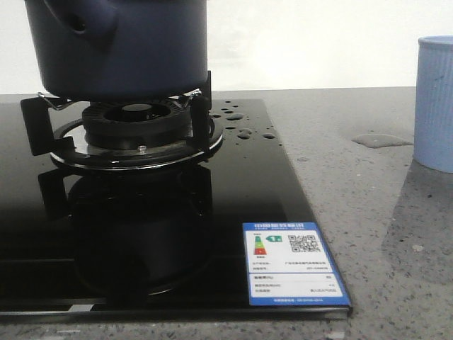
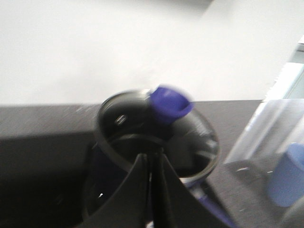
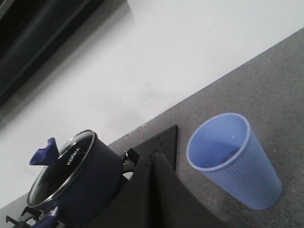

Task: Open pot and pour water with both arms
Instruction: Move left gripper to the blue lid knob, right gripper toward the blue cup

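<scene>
While both grippers hang with fingers pressed together and empty, the pot sits lidded just beyond them, likely heavy with water, its blue knob the obvious handhold.

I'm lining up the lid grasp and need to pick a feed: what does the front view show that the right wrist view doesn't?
Only the front view shows the burner under the pot, water droplets on the black cooktop and its energy label. Only the right wrist view shows the glass lid with its blue knob, the cup's inside, and the right tool with its fingers together. Both show the pot and blue cup.
</scene>
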You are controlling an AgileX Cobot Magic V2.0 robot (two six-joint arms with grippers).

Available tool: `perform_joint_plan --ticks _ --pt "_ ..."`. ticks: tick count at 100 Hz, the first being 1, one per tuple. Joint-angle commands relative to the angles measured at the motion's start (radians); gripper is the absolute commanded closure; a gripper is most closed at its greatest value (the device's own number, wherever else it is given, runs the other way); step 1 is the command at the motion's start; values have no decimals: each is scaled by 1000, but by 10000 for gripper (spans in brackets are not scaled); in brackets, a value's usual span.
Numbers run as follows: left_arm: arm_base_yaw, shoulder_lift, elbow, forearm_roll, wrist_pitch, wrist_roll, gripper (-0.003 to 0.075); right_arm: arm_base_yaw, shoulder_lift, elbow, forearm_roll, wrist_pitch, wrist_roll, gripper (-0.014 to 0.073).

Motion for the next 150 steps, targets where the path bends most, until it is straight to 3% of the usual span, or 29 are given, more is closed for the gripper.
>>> perform_joint_plan --ticks 1,13,25,31,37,49,60,65,72,84,91,98,121,132,150 --pt "-14 70 -107 -200 38 135 737 -7 38 -80 35 -31 -39 661" --pt "-14 146 -141 -568 218 347 737 -7 58 -129 115 14 -121 661" --pt "-14 224 -141 -791 397 469 738 -7 72 -149 152 32 -165 661" --pt "-14 263 -141 -831 481 534 738 -7 76 -149 152 32 -238 661" --pt "-14 292 -141 -835 531 595 738 -7 80 -149 152 32 -394 661" --pt "-14 334 -141 -826 530 694 738 -7 90 -149 152 19 -768 661" --pt "-14 350 -141 -811 524 854 719 -7 102 -149 152 -3 -968 656" --pt "-14 350 -141 -789 510 924 663 -7 116 -149 152 -12 -983 638" --pt "-14 350 -141 -756 487 997 517 -7 135 -149 152 -16 -983 552" --pt "-14 350 -141 -733 385 1046 173 -7 169 -149 152 -28 -983 240" --pt "-14 350 -141 -733 291 1046 74 -7 191 -149 152 -48 -983 53" --pt "-14 352 -141 -733 198 1046 62 -7 210 -149 153 -67 -983 -78" --pt "-14 393 -141 -733 20 1046 62 -7 232 -149 190 -133 -983 -61" --pt "-14 455 -141 -740 33 1060 62 -7 232 -149 194 -150 -983 -61" --pt "-14 558 -141 -901 210 1302 62 -7 232 -149 194 -150 -983 -61"
